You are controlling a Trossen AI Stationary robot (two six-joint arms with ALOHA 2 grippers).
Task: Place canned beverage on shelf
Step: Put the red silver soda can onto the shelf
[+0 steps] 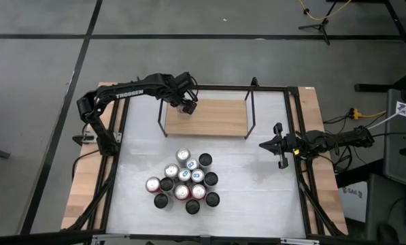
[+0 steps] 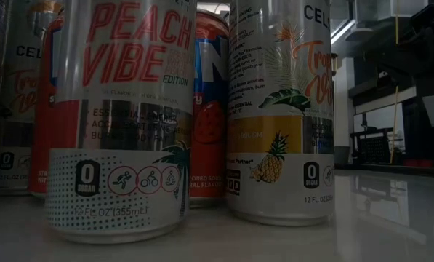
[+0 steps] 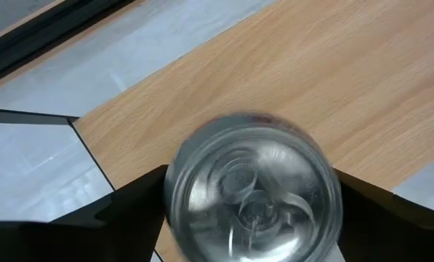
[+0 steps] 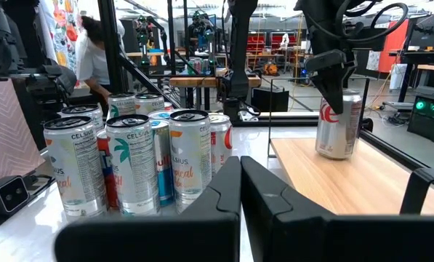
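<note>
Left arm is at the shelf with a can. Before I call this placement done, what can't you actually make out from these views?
- Whether the can is released: in the left wrist view its top hides the gaps to the fingers.
- The can's brand: in the right wrist view the left gripper covers part of the label.
- The shelf: the low view shows none of it; the front cans fill the picture.
- The can's base on the shelf: hidden from above by the left gripper.

A robotics lab: black metal racks (image 4: 202, 44), cluttered workbenches (image 4: 202, 76), a tripod (image 1: 318, 24) and yellow cable (image 1: 325, 10) on grey floor.
</note>
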